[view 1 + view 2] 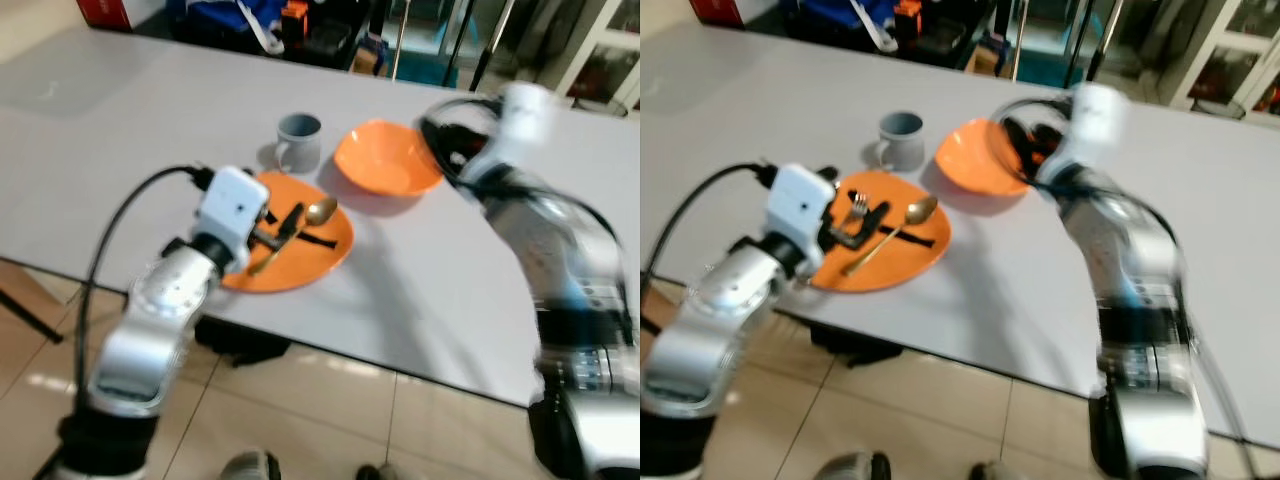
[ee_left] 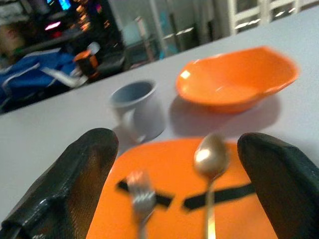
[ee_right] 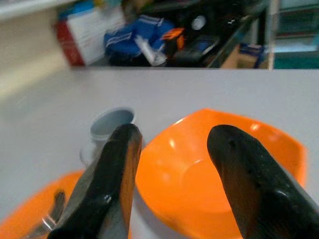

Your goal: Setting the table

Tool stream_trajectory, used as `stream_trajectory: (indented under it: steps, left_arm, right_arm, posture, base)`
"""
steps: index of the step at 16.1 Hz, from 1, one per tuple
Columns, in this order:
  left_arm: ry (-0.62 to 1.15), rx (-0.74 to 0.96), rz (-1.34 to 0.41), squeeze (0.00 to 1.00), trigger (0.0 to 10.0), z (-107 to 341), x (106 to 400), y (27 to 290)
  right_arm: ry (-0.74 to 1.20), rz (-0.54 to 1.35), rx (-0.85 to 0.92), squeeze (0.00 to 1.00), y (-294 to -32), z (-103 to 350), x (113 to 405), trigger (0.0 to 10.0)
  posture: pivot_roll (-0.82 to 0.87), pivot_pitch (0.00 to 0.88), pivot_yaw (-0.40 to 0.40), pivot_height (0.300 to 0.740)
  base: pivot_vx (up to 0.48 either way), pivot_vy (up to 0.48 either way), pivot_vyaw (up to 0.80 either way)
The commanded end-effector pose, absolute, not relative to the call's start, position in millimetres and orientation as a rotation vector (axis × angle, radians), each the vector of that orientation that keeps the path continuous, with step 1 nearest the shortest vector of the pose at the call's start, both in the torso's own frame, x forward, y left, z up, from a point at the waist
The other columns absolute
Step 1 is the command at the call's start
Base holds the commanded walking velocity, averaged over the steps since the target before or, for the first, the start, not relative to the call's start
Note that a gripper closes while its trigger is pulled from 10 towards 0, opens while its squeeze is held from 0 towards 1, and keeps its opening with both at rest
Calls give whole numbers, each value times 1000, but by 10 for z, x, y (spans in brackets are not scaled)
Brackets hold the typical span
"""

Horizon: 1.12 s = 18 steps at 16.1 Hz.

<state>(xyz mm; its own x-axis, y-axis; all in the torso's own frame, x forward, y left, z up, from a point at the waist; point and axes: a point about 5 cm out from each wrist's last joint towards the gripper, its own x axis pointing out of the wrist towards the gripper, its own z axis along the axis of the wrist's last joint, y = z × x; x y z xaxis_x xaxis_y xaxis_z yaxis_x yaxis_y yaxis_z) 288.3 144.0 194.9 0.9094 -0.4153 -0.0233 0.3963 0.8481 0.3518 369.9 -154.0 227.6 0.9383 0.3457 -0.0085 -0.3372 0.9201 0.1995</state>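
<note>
Both grippers are at work over the grey table [image 1: 420, 290]. Left gripper [image 1: 862, 222] hovers just above the near-left part of the orange plate [image 1: 322, 245], its two black fingers [image 2: 75, 184] spread wide apart with nothing between them; in the left wrist view the plate's cutlery lies in the gap ahead of the fingers. Right gripper [image 3: 172, 172] reaches in from the 3 o'clock side toward the orange bowl [image 1: 385, 157], its fingers also parted and empty, poised at the bowl's near rim; whether a fingertip touches the rim cannot be told, as that arm is blurred in the head views.

On the plate lie a gold spoon [image 1: 318, 212] and a silver fork [image 1: 858, 208]. The spoon's bowl end points toward 1 o'clock and its handle runs back toward 7 o'clock; the fork sits to the spoon's left, at about 9 o'clock from it. A thin black strip [image 2: 219, 196] lies across the plate under the spoon's handle.

From the plate, the grey mug [image 1: 298, 141] stands at roughly 12 o'clock, just beside the plate's far edge, handle turned to the left. The orange bowl sits at about 2 o'clock from the plate, near the mug and upright, with nothing inside it.

Beyond the table's far edge, dark cluttered shelving [image 3: 199, 35] with blue fabric [image 3: 127, 37] is visible. Tiled floor [image 1: 330, 400] shows below the table's near edge.
</note>
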Motion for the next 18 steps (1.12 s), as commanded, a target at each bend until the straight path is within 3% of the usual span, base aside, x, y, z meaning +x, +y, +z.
stream_trajectory:
  steps: [1, 6, 9, 12, 14, 18]
  left_arm:
    - [-44, 366, -423, 0, 10000, 1947, 2867, 1474]
    - [-46, 405, -552, 0, 10000, 2172, 2575, 1660]
    - [-28, 437, -572, 0, 10000, 2281, 2478, 1772]
    - [-7, 452, -584, 0, 10000, 2346, 2424, 1835]
    - [-1, 439, -608, 0, 10000, 2356, 2389, 1776]
    - [9, 432, -620, 0, 10000, 2376, 2346, 1758]
  right_arm:
    - [87, 371, 170, 1000, -1510, 2136, 3706, 10000]
    - [157, 483, -222, 1000, -1507, 2123, 4063, 10000]
    - [155, 502, -339, 1000, -1527, 2137, 4113, 10000]
    - [152, 389, -350, 1000, -1598, 2135, 4159, 10000]
    - [140, 317, -166, 1000, -1570, 2140, 4184, 10000]
    - [143, 442, -236, 961, -1396, 2136, 4174, 10000]
  posture:
    - [85, 71, -28, 740]
    - [160, 188, -48, 740]
    - [186, 240, -36, 740]
    - [198, 260, -30, 740]
    - [208, 270, -29, 740]
    - [219, 277, -36, 740]
  base:
    - [0, 0, 0]
    - [0, 0, 0]
    - [0, 0, 0]
    - [0, 0, 0]
    - [0, 0, 0]
    - [0, 0, 0]
